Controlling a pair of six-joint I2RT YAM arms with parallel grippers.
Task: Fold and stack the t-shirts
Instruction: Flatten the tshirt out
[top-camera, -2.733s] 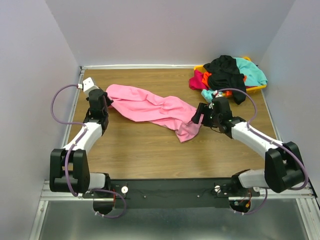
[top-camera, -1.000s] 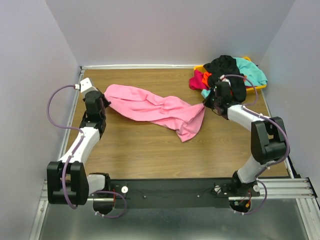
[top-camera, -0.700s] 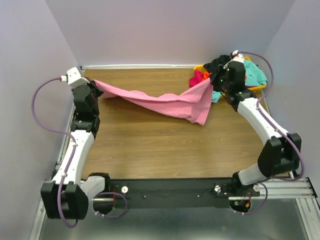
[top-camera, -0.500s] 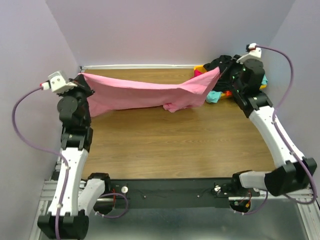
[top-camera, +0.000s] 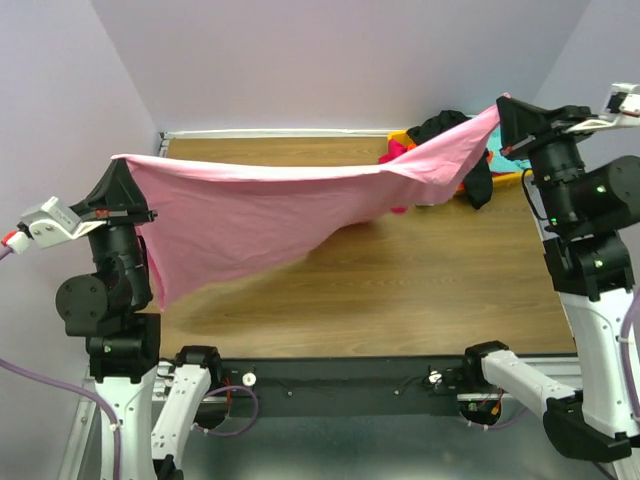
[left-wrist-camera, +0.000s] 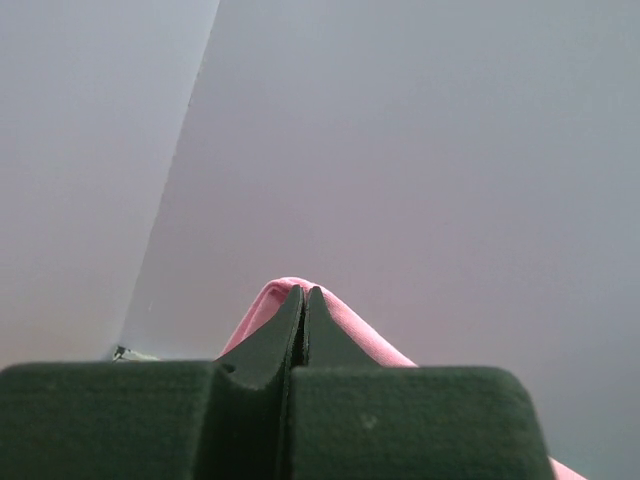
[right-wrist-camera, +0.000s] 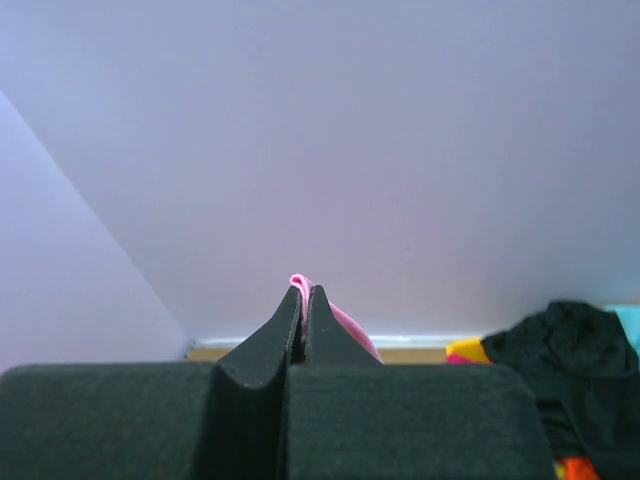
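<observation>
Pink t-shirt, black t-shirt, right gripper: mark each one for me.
pink t-shirt (top-camera: 260, 215), top external view, middle of the hanging cloth.
black t-shirt (right-wrist-camera: 560, 345), right wrist view, upper part of the crumpled heap.
right gripper (right-wrist-camera: 303, 292), right wrist view, between the fingertips pinching pink cloth.

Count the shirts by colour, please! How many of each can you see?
Pink shirt: 1
Black shirt: 1
Teal shirt: 1
Orange-red shirt: 1
Magenta shirt: 1
Total: 5 showing; the pile may hide more.
</observation>
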